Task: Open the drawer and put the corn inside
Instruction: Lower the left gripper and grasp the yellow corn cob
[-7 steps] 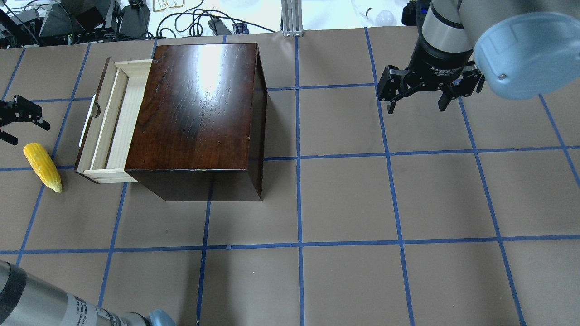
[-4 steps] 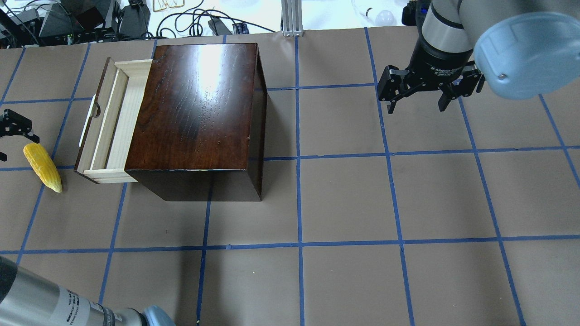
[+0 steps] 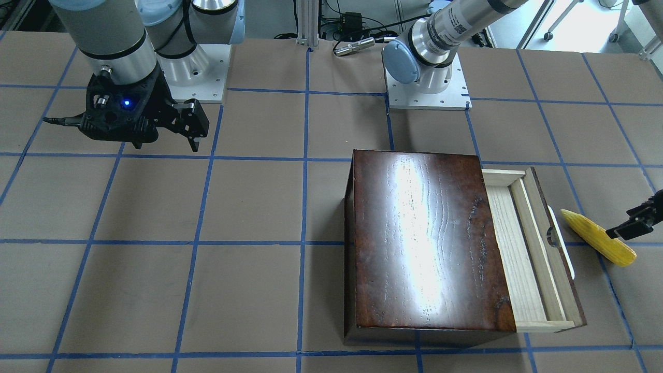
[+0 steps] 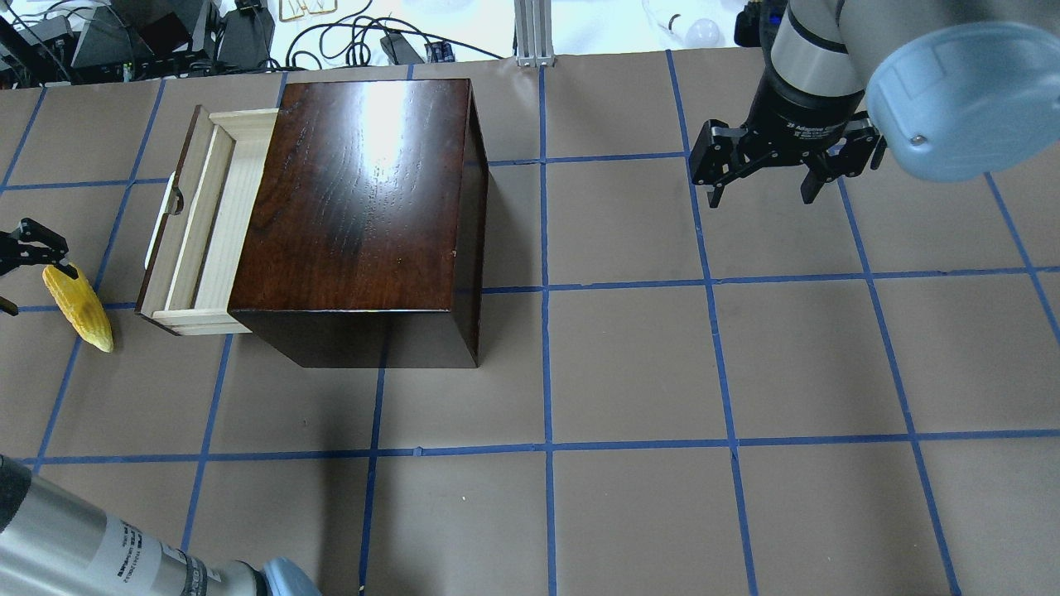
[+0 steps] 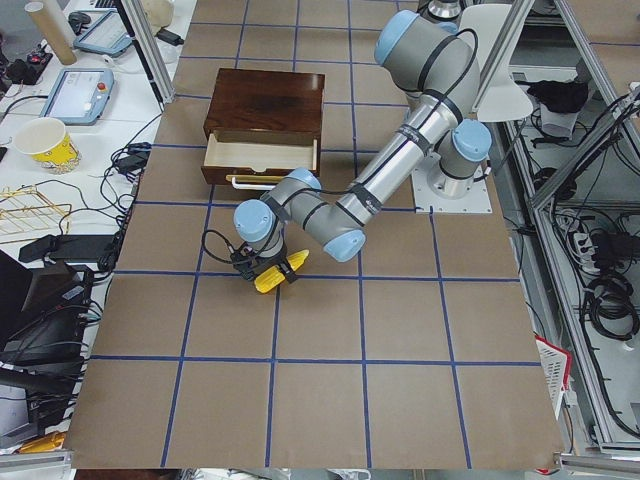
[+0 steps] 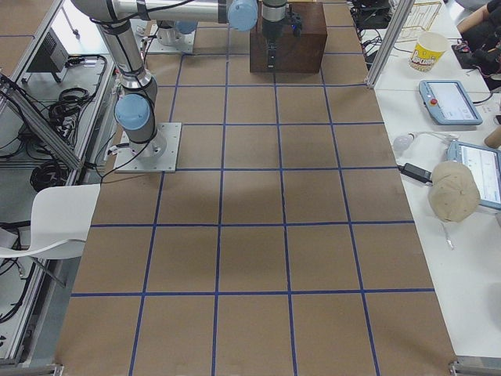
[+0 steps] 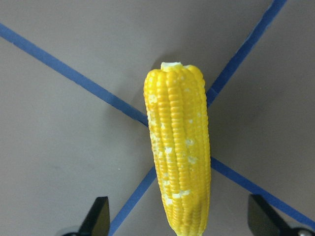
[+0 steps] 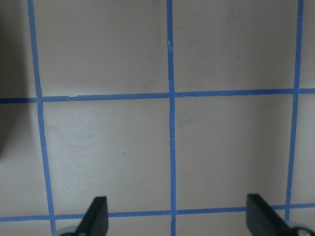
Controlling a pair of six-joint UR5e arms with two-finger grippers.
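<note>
The yellow corn (image 4: 77, 306) lies on the table left of the drawer (image 4: 207, 219), which stands partly pulled out of the dark-brown box (image 4: 364, 199) and is empty. In the left wrist view the corn (image 7: 179, 152) lies lengthwise between the fingers (image 7: 101, 219). My left gripper (image 4: 35, 281) is open and straddles the corn's blunt end low over the table, without closing on it. It also shows in the front view (image 3: 636, 223) beside the corn (image 3: 598, 237). My right gripper (image 4: 760, 194) is open and empty, hovering far right of the box.
The drawer's white loop handle (image 4: 161, 219) faces the corn. Cables and equipment lie beyond the table's far edge (image 4: 166, 41). The right wrist view shows only bare brown table with blue tape lines (image 8: 170, 147).
My left gripper has moved toward the near side, from beside the drawer handle down over the corn's blunt end. The corn, the drawer and the right arm have not moved.
</note>
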